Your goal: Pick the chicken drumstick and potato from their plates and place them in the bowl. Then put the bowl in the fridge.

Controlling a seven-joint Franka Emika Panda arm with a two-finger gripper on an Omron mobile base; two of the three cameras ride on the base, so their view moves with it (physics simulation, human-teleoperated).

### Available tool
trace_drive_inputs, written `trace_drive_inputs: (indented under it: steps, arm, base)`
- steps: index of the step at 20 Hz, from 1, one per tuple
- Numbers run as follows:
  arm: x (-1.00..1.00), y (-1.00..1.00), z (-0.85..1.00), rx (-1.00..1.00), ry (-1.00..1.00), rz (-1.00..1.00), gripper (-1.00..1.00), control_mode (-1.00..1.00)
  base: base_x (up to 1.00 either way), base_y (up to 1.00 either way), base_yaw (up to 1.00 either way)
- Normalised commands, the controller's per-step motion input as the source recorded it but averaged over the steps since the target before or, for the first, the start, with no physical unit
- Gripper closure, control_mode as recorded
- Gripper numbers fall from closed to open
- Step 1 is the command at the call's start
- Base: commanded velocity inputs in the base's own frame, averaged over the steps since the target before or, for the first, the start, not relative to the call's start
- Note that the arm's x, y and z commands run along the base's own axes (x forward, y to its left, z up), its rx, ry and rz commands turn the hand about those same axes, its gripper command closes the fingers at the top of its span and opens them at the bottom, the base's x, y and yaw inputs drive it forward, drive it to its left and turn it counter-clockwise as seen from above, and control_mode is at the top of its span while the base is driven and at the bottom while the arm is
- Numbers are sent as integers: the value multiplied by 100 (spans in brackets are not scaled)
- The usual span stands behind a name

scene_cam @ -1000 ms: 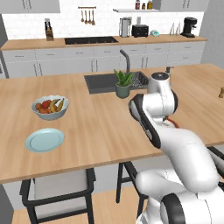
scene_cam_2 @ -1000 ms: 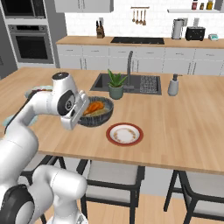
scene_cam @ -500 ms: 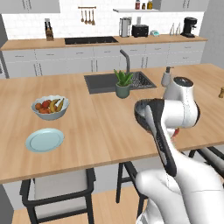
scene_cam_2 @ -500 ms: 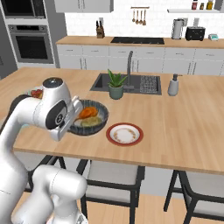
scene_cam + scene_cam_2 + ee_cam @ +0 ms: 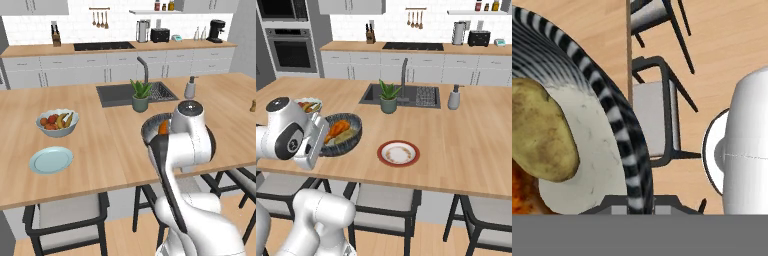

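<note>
Right base view: dark grey round bowl with striped rim (image 5: 348,135) carried the orange-brown roasted chicken drumstick (image 5: 337,129) and, beneath it, a pale lump taken for the yellowish-tan potato (image 5: 340,140). Both loading steps judged done. White plate with red rim (image 5: 399,153) lay bare on the wooden surface (image 5: 466,150), just right of the bowl; plain light blue plate (image 5: 50,160) lay bare too, well left of the bowl in the left base view. Remaining: carry bowl to the fridge, set it inside.

Hand view: potato (image 5: 539,132) rested against the speckled inner wall of the bowl (image 5: 612,130), drumstick (image 5: 522,192) at the lower left. End effector (image 5: 634,206) was clenched on the bowl rim, one dark finger tip either side of the striped edge.

Change from the earlier frames: bowl had shifted toward the near edge of the surface, away from the red-rimmed plate. Arm's white wrist had swung with it. Whether the bowl had cleared the surface, could not tell. Drumstick and potato stayed inside the bowl.
</note>
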Motion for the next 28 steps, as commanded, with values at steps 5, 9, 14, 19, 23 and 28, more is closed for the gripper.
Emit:
trace_drive_inputs:
  steps: [5,9,14,19,23,28]
  arm:
    - [-1,-12,4,-5,2,13,100,-100]
    - [0,-27,10,21,3,2,100,-100]
    - [0,-14,0,13,0,0,100,-100]
    - [0,0,0,0,0,0,100,-100]
    - [0,0,0,0,0,0,100,-100]
    - [-15,3,0,0,0,1,100,-100]
  base:
    - [0,0,0]
    - [0,0,0]
    - [0,0,0]
    - [0,0,0]
    - [0,0,0]
    - [0,0,0]
